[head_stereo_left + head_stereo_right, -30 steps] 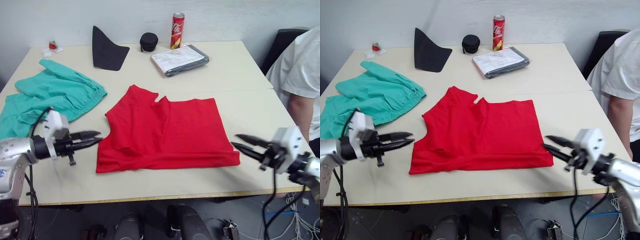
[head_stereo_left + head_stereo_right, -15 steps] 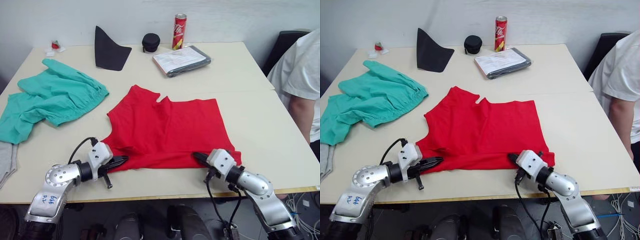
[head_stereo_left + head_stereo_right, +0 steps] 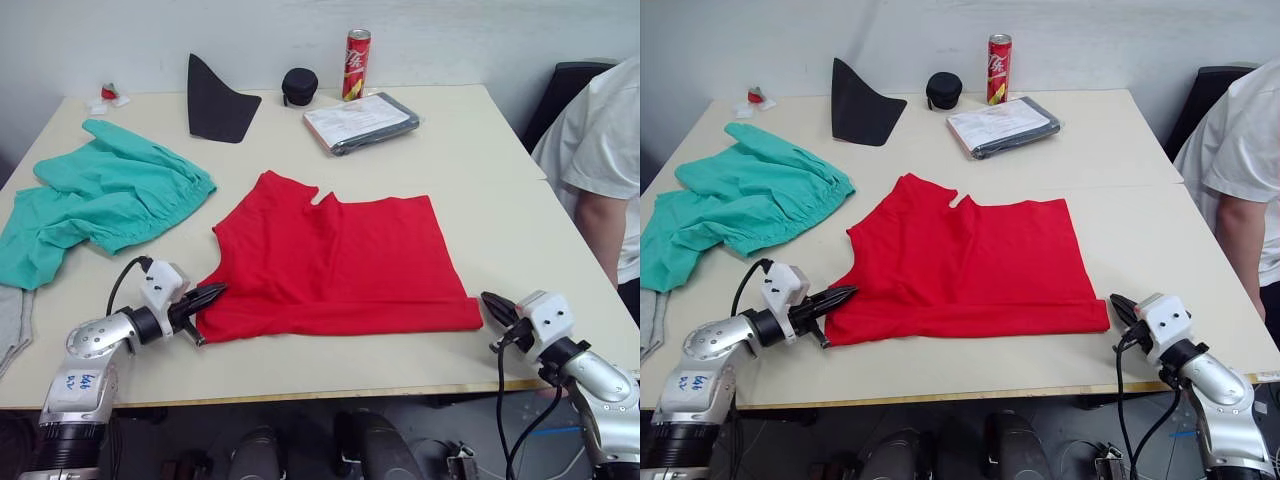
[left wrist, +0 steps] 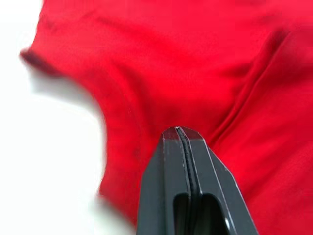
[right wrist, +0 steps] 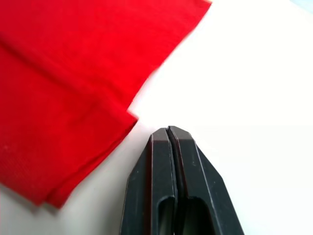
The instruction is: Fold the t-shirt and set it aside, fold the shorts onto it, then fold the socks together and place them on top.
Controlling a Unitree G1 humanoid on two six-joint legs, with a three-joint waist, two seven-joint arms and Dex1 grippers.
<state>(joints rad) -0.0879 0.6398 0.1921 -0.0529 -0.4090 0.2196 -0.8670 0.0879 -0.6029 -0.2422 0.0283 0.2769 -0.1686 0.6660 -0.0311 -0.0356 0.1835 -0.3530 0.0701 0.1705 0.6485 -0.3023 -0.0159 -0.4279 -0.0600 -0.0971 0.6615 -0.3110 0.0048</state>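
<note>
Left eye view: t-shirt (image 3: 335, 265) looks soft and floppy; grab the doubled hem corners. Left tool (image 3: 212, 295) at its 8 o'clock corner, right tool (image 3: 494, 305) at 4 o'clock beside it, both pinched together, empty.

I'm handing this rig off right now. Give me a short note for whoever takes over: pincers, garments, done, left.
Left pincer: shut, empty, tips at the t-shirt's near left corner.
Right pincer: shut, empty, on bare table just off the shirt's near right corner.
T-shirt: mid-table, partly folded, near edge doubled over, not set aside.
Shorts: loose heap at far left, unfolded.
Socks: a grey piece at the left table edge, likely one of them.
Done: first shirt fold only.
Left: finish and set aside shirt, fold shorts onto it, pair socks on top.
</note>
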